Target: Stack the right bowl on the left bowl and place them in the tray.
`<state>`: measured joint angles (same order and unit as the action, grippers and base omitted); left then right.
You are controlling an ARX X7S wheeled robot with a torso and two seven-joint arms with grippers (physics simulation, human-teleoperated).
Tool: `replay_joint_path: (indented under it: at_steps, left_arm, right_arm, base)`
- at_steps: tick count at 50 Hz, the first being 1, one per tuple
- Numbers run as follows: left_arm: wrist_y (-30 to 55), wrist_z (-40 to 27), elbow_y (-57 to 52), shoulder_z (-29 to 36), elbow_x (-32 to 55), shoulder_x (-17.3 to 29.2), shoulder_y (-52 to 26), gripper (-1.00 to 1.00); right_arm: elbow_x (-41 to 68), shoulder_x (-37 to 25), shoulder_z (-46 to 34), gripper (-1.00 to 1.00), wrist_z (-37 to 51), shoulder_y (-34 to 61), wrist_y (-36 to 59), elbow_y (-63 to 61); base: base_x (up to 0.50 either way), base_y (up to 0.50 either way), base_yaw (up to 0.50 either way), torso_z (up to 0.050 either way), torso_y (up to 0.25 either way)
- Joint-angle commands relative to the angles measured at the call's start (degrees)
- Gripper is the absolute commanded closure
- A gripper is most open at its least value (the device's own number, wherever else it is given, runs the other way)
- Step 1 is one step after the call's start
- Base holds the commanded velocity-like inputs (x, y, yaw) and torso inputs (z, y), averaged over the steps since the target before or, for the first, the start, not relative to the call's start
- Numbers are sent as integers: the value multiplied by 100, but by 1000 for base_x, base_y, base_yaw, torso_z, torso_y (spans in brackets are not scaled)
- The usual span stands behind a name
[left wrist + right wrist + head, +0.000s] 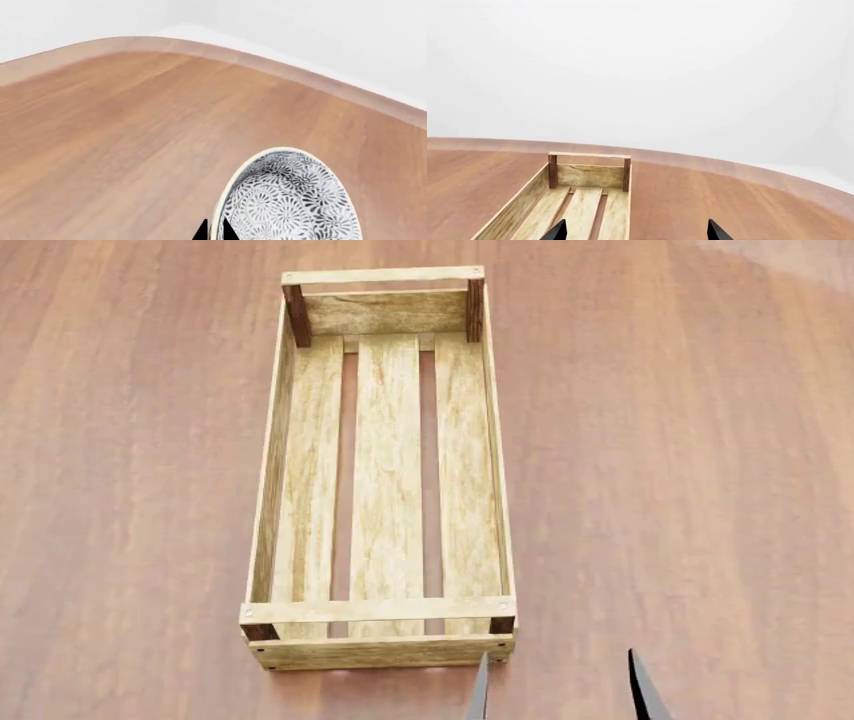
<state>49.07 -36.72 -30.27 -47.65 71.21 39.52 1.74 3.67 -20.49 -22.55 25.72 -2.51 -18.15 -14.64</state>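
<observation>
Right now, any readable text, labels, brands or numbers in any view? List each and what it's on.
None: no words, numbers or signs can be read in any view.
The tray: bare wood slats, no markings.
The bowl: only a grey-and-white floral pattern, no lettering.
The table: plain wood grain.
The right gripper: plain black fingertips, unmarked.

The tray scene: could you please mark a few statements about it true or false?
1. The tray holds a bowl. False: it holds nothing.
2. The tray floor has three boards. True.
3. The right end effector is shut. False: its fingertips stand well apart.
4. The left end effector is at the rim of a patterned bowl. True.
5. The table is metal. False: it looks like wood.
</observation>
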Motion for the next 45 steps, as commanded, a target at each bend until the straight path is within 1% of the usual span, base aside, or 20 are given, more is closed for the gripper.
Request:
replay_joint_path:
  at_steps: [1, 7, 17, 27, 36, 45]
  left_arm:
    - [-61, -68, 260, -1126, 546, -225, 252, 100]
    - [72, -262, 576, -1164, 924, -374, 269, 100]
    - [137, -395, 682, -1143, 1201, -375, 197, 100]
    - [173, -392, 860, -936, 1249, -431, 119, 100]
    - [132, -267, 1010, -751, 1015, -545, 148, 100]
    - [118, -311, 1036, -748, 974, -563, 172, 100]
  right_arm:
    - [-96, 95, 79, -100, -119, 18, -24, 26]
    - [-97, 101, 49, -100, -115, 5, -39, 34]
    - [-77, 94, 27, -100, -109, 12, -45, 16]
    - [-56, 85, 14, -100, -97, 5, -78, 49]
    - [-46, 79, 1, -100, -83, 4, -91, 67]
    - [-63, 74, -28, -100, -76, 7, -103, 88]
  base:
    - [0, 0, 0, 0, 0]
    - [0, 0, 0, 0, 0]
    - [0, 0, 0, 0, 0]
    - [0, 0, 0, 0, 2]
    - [0, 0, 0, 0, 0]
    - [0, 0, 0, 0, 0]
